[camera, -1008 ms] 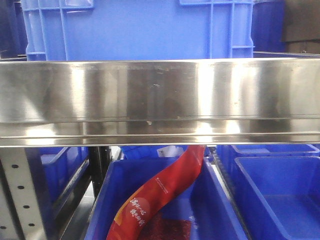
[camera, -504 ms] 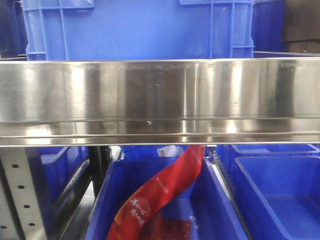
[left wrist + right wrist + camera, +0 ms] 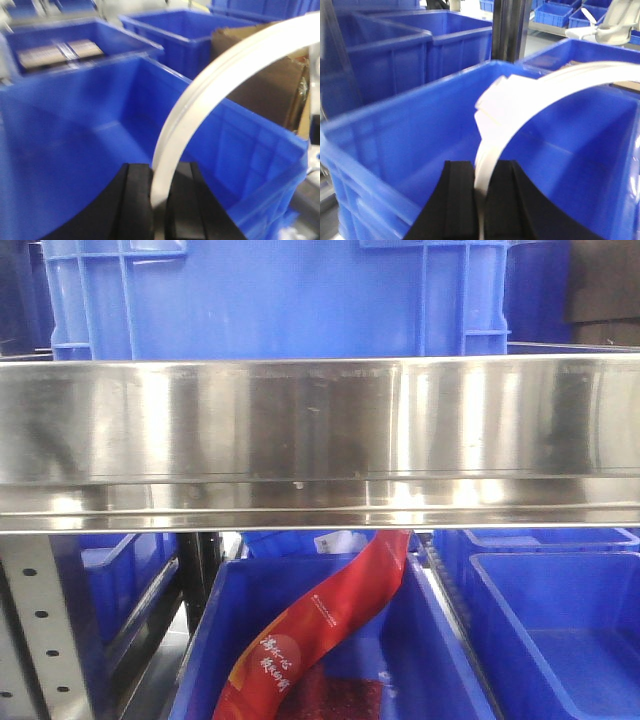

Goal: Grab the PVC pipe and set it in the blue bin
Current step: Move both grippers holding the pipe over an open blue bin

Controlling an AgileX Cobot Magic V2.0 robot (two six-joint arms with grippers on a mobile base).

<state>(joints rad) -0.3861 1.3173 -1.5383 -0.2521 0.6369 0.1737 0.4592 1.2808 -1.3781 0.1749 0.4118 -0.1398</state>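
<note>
The left gripper (image 3: pixel 159 200), in a somewhat blurred view, seems clamped on the PVC pipe (image 3: pixel 187 107), which arcs above the blue bin (image 3: pixel 75 125); the right gripper (image 3: pixel 481 200) clamps it too.

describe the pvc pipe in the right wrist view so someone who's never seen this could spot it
In the right wrist view, a big blue bin fills most of the frame. At the bottom edge, the right gripper pinches a strip that rises over the bin. That is the PVC pipe: slim, white, bent in an arc to the right, standing out against the bin's flat blue walls.
</note>
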